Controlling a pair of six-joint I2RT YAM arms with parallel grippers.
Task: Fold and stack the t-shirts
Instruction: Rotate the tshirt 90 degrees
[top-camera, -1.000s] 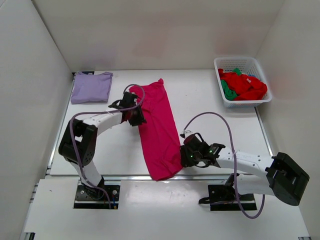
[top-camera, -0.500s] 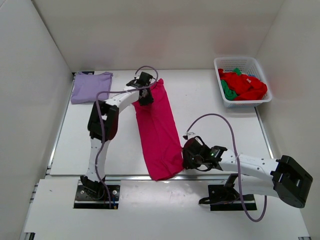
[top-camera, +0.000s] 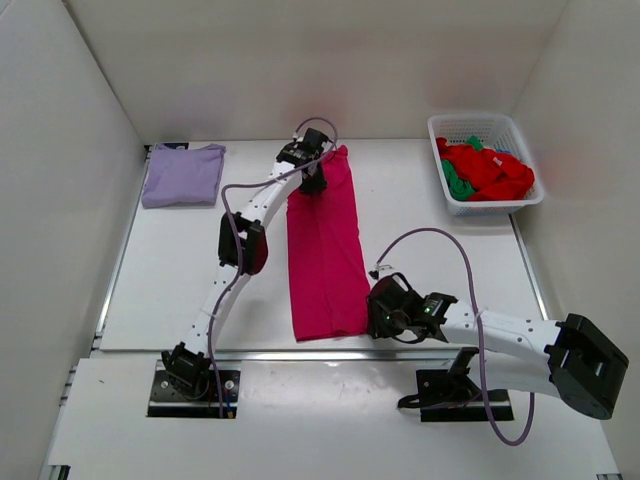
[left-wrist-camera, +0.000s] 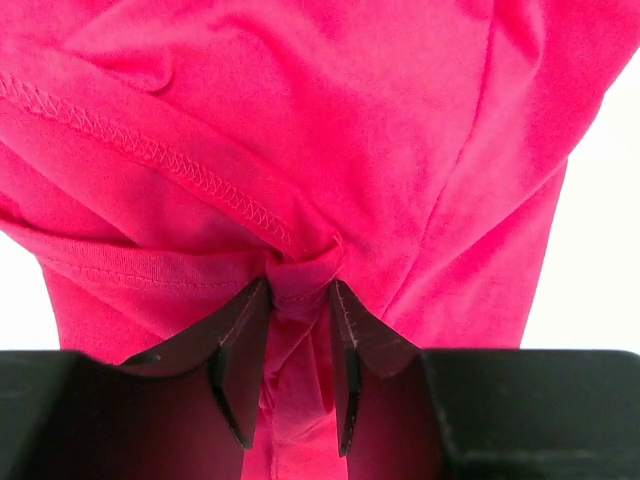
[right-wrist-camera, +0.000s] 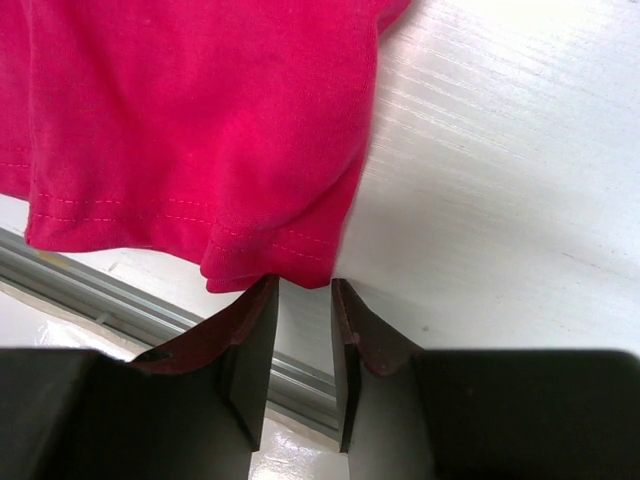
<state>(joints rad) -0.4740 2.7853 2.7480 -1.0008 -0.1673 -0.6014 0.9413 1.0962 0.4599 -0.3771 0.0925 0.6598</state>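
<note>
My left claw pinches the magenta shirt at its far end; my right claw stands slightly spread at its near hem.

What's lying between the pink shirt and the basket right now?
Nothing. In the top view, only bare white table runs from the pink shirt across to the basket.

One magenta-pink t-shirt, one lavender t-shirt, one white lattice basket, red shirts and green shirts heaped inside, number not countable.
</note>
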